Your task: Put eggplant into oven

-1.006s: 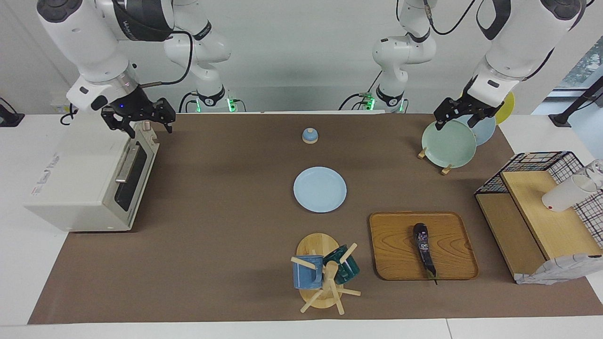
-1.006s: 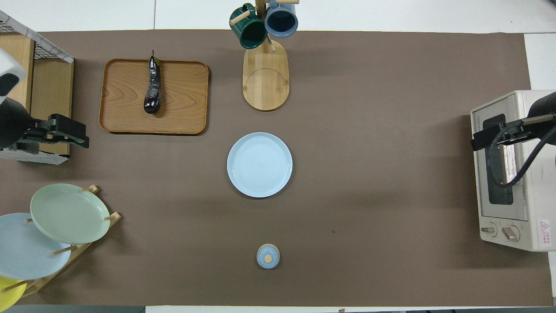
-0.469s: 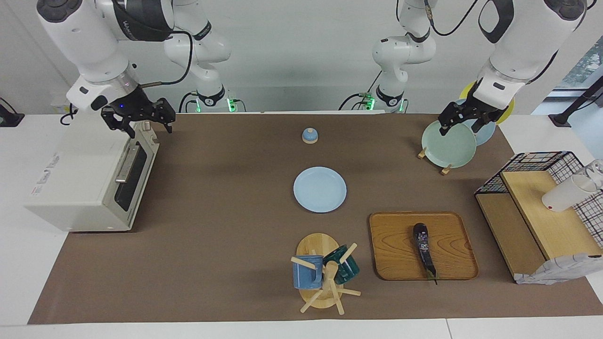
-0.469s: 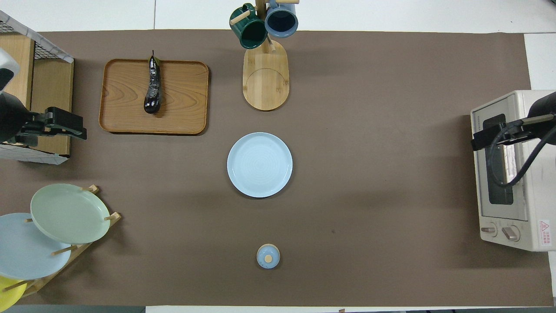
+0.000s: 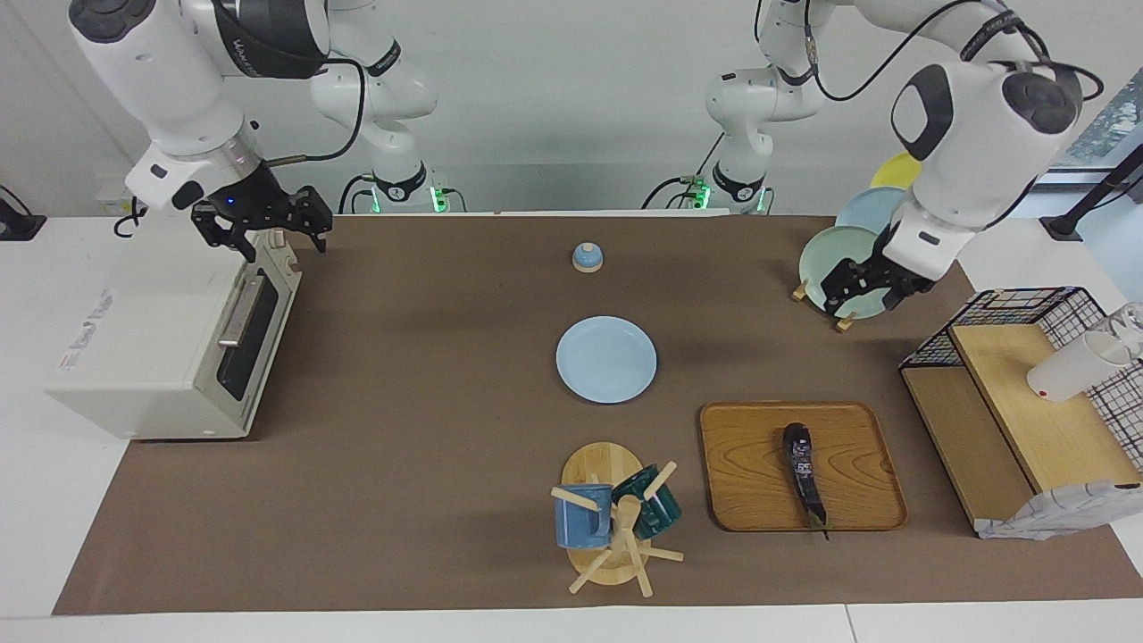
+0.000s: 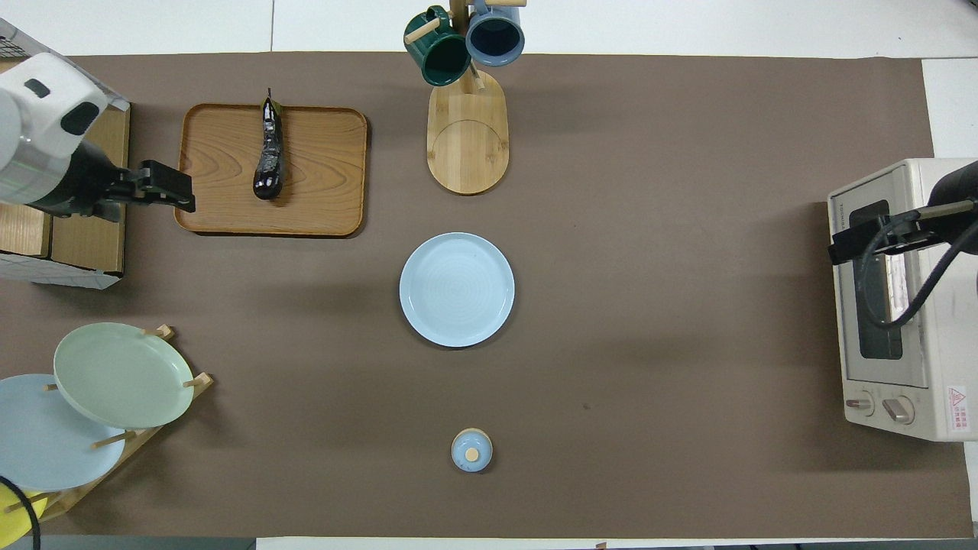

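Left tool (image 5: 871,288) hangs open, well apart from eggplant (image 5: 802,464) on tray (image 5: 741,464).

— what sort of place is shown?
— a robotics lab, staged as a kitchen. two white arms are bolted at the twelve o'clock edge of a white table (image 5: 27,500), cables trailing against a bare wall.
— and the kitchen part?
— a brown mat (image 5: 429,375) is laid out with a toaster oven (image 5: 143,339), plate rack (image 6: 99,428) and mug tree (image 5: 616,522).
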